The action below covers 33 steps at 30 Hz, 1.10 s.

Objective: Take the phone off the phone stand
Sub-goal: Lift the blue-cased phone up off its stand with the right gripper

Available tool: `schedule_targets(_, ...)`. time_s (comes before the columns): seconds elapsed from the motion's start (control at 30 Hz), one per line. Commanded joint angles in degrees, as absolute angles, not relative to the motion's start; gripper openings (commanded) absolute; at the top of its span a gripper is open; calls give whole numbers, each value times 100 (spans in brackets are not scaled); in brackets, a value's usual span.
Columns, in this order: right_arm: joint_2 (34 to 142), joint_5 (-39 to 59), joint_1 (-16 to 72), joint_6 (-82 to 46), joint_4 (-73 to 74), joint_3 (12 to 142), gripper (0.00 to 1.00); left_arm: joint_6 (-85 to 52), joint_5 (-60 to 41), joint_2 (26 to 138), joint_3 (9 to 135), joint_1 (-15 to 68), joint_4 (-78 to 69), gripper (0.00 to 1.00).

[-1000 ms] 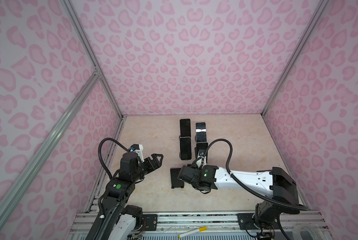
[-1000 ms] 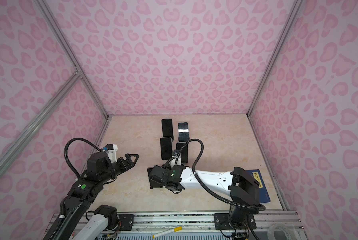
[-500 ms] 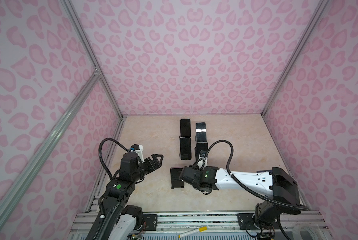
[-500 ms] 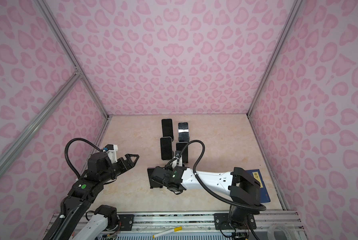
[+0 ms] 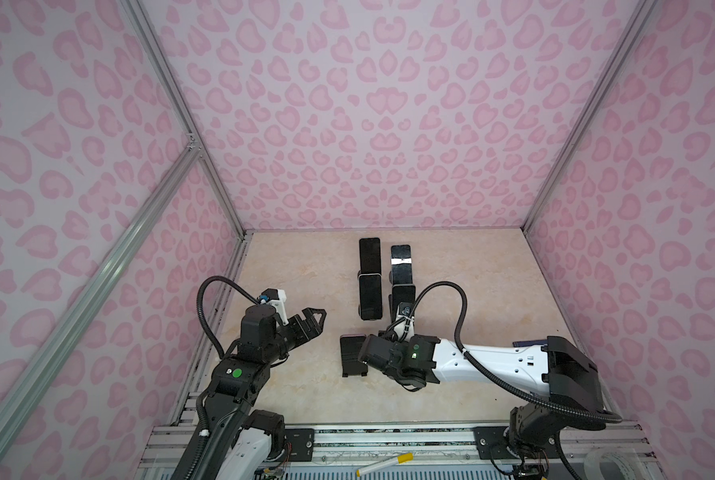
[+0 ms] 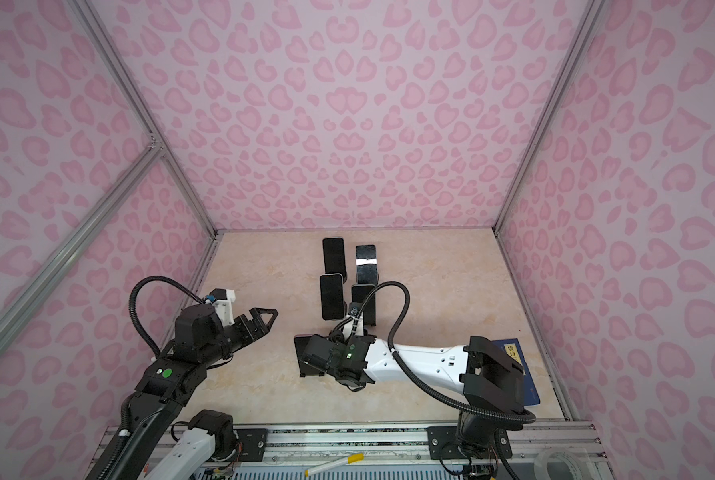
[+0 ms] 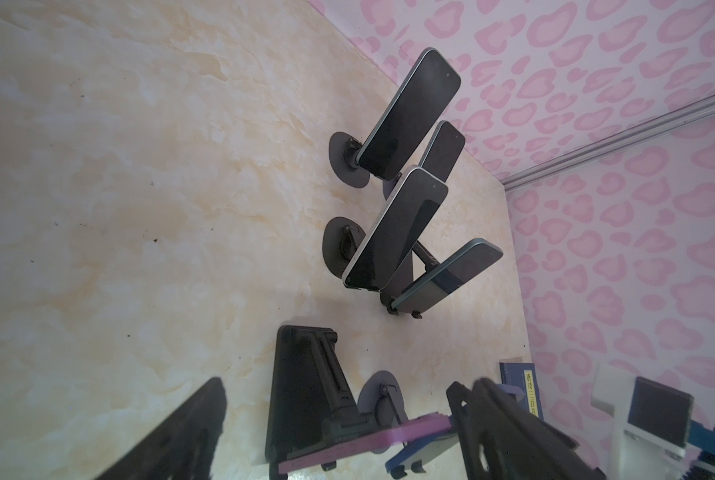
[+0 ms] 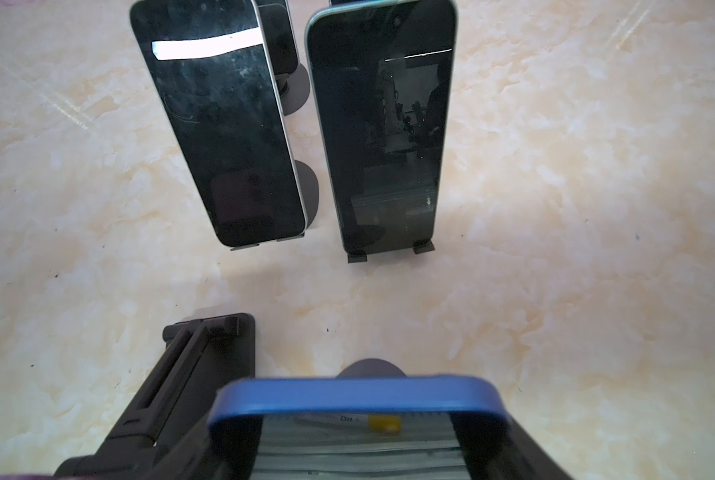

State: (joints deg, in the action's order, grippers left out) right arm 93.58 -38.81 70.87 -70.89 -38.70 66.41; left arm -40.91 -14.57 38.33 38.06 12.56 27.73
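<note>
Both side edges of the blue phone sit clasped inside the right tool.

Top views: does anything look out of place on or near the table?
Two things do not belong with the phones. A yellow-capped marker lies loose on the metal rail in front of the table, and a blue book lies at the table's right edge, partly under the right arm.

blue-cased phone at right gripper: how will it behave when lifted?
Probably rigid: the blue-cased phone is a flat slab. The matte-looking case likely grips well. The round stand base behind it looks small, so the stand may tip or drag along.
</note>
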Motion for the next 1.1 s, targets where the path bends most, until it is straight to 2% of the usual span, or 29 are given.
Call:
schedule_targets(0.0,9292,-3931,7110,-6971,-3675,6525,72,-4095,-1488,3826,3849,1248,2745,94)
schedule_targets(1.07,8806,-3956,7175,-6208,-3480,6453,67,-4175,-1913,4034,4403,1257,2543,93)
